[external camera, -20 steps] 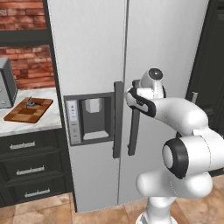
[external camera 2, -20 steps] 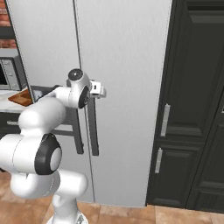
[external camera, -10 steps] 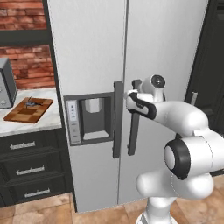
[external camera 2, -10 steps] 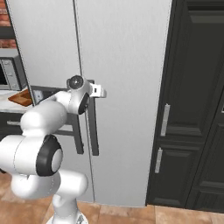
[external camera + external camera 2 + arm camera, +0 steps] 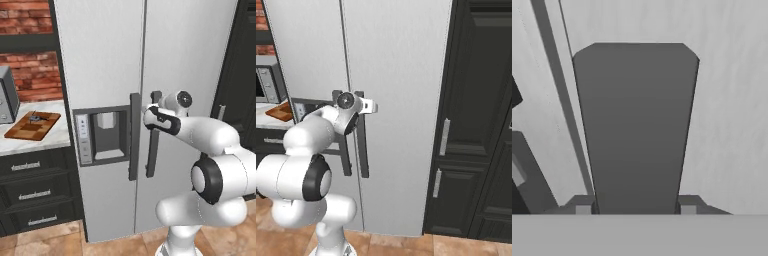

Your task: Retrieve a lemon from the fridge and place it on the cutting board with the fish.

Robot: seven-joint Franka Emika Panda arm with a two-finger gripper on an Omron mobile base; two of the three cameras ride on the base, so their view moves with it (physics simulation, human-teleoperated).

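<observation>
While the fridge [image 5: 190,60] hides its contents, the gripper [image 5: 635,209] clasps its right handle [image 5: 634,125].

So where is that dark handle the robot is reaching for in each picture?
Left base view: the right door handle stands near the middle, beside its twin, just left of the arm.
Right base view: it stands left of middle, partly behind the wrist.
Hand view: it is the big dark bar up the middle.
Shared landmark: the seam between the fridge doors.

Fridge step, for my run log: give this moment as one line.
phase: opening fridge | doors: closed | gripper: straddling right door handle | fish: on cutting board
</observation>
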